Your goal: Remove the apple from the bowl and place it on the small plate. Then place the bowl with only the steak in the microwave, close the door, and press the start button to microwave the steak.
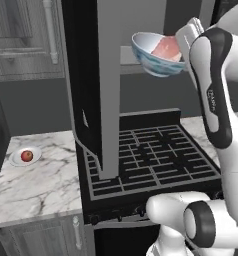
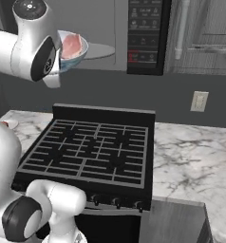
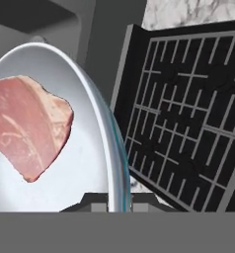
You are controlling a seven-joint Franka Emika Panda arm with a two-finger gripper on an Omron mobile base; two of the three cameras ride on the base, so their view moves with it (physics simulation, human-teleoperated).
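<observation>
Item 1, bowl [image 1: 156, 57]: white inside, bluish pattern outside, held aloft in front of the open microwave [image 2: 103, 35], above the back of the stove [image 1: 151, 160]. It is tilted in the left base view, with its rim lower toward 4 o'clock. In the hand view its rim [image 3: 107, 148] runs down to 6 o'clock between the fingertips.

Item 2, steak [image 1: 167, 49]: pink slab with paler streaks, lying inside the bowl; in the hand view it sits at 9 o'clock against the white inner wall.

Item 3, gripper [image 3: 112, 202]: pinched on the bowl's rim, one dark tip on either side of it.

Item 4, apple [image 1: 26, 156]: small, red, resting on the small plate [image 1: 16, 160], on the marble counter [image 1: 41, 180] at 8 o'clock of the left base view, well apart from the bowl.

Item 5, door [image 1: 98, 85]: swung open, seen edge-on as a tall dark and grey slab left of the bowl.

Item 6, turntable [image 2: 98, 50]: grey disc inside the cavity, just beside the bowl in the right base view.

Item 7, button panel [image 2: 145, 35]: black, at 1 o'clock of the right base view.
</observation>
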